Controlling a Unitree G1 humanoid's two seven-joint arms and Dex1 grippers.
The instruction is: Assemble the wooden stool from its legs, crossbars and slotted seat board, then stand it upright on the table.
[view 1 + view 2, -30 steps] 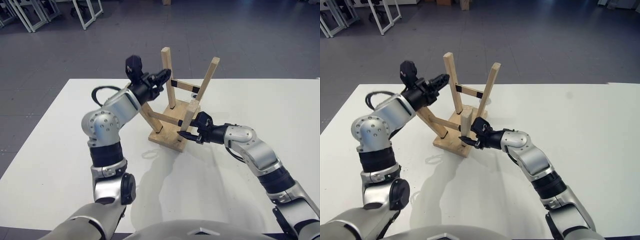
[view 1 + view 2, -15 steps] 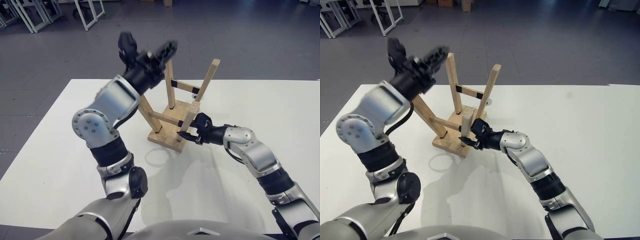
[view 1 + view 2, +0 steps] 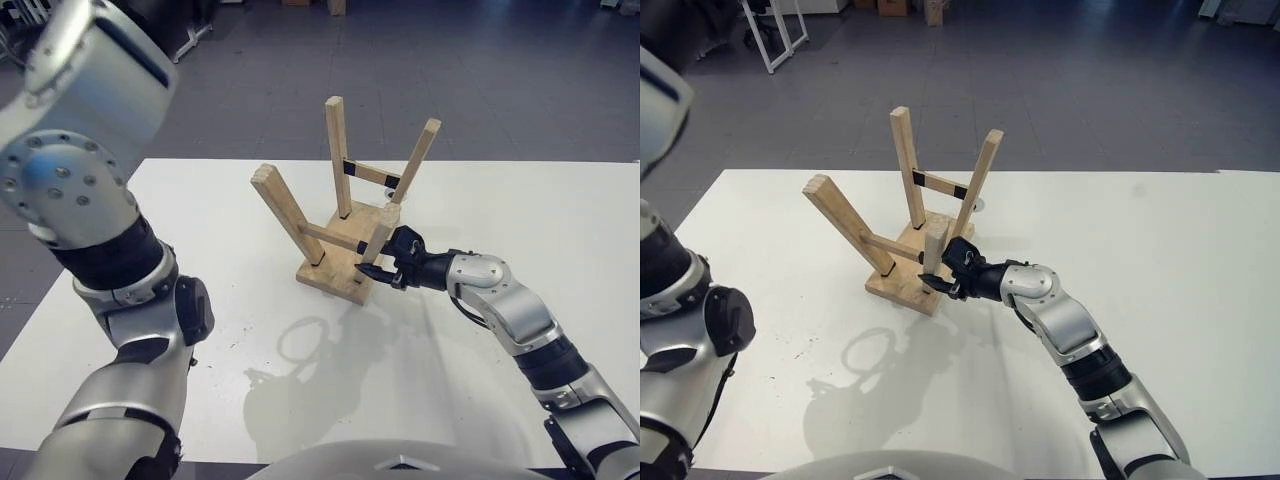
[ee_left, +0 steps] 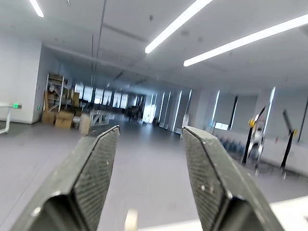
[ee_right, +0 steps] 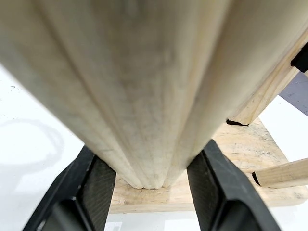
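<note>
- The stool [image 3: 358, 222] lies upside down near the middle of the table [image 3: 180, 220] — seat [image 3: 322, 277] flat on the top, four legs pointing up and splaying outward.
- Crossbars tie the legs together: one low [image 3: 330, 236] between the left and near legs, and one higher [image 3: 368, 173], with dark ends, between the two far legs.
- The bare wood looks stiff, light and not fragile, with a dry surface that pads should hold well. The joints look merely slotted, so a pull on one leg may loosen it rather than lift the whole.
- The best holds, I judge, are a leg low down by the seat or the seat's edge — and two holds for turning it over, since the splayed legs make it awkward.
- The right gripper [image 3: 380, 268] is clamped on the near leg [image 3: 378, 238] just above the seat, with fingers [image 5: 98, 187] pressing on either side.
- The left gripper [image 4: 150, 132] is raised high above the table, fingers spread, holding nothing.
</note>
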